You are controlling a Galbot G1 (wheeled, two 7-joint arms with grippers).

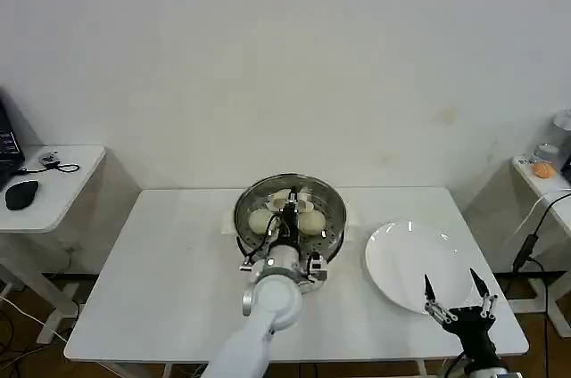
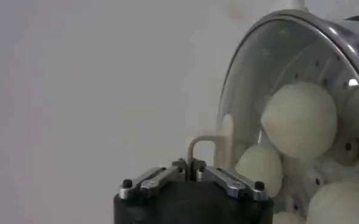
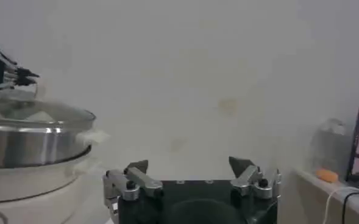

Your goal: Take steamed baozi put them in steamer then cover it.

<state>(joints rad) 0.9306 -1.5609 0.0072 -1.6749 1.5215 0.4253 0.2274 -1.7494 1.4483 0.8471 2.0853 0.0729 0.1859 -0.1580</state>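
The steel steamer (image 1: 332,217) stands at the table's middle, and the glass cover (image 1: 268,193) lies on its rim. Through the glass I see the cream baozi (image 1: 260,220) on the tray; the left wrist view shows three of them (image 2: 299,119). My left gripper (image 1: 289,210) hangs over the cover's centre, shut on the metal bracket of the cream handle (image 2: 227,143). My right gripper (image 1: 458,293) stands open and empty at the near edge of the white plate (image 1: 401,258). In the right wrist view the steamer (image 3: 27,146) and cover (image 3: 39,112) sit far off beside my right gripper (image 3: 191,167).
The bare white plate lies right of the steamer. A side table (image 1: 62,186) with a black mouse (image 1: 21,193) stands at the left. Another side table (image 1: 542,184) with small items and cables stands at the right. A wall runs behind the table.
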